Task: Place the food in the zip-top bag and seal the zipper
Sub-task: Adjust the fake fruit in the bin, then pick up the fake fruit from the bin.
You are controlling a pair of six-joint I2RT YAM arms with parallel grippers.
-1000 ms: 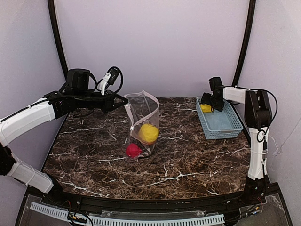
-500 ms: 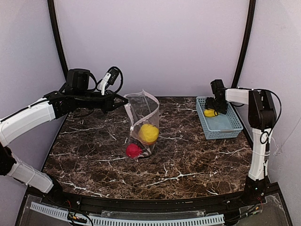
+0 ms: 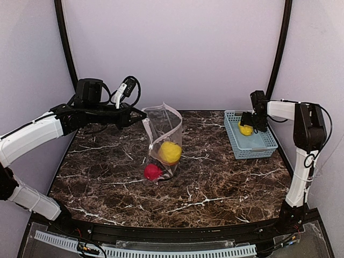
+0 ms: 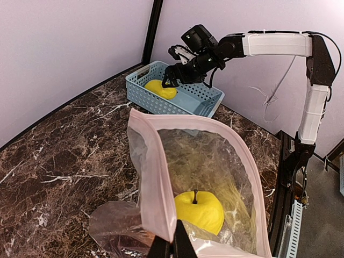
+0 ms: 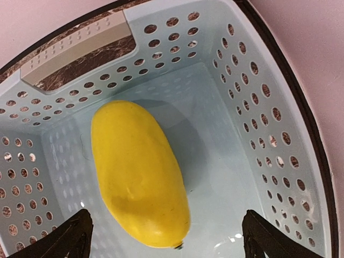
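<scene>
Dark marble-pattern table (image 3: 215, 185): clear zip-top bag (image 3: 163, 130) stands mid-table, red toy fruit (image 3: 152, 171) at its foot; light-blue basket (image 3: 257, 152) far right.

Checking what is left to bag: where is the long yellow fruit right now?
The long yellow fruit lies in the blue basket at the far right of the table in the top view, just beneath the open right gripper.

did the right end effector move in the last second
Yes. In the top view the right end effector has shifted right, from the far left corner of the blue basket toward its middle, jaws open over the yellow fruit.
</scene>
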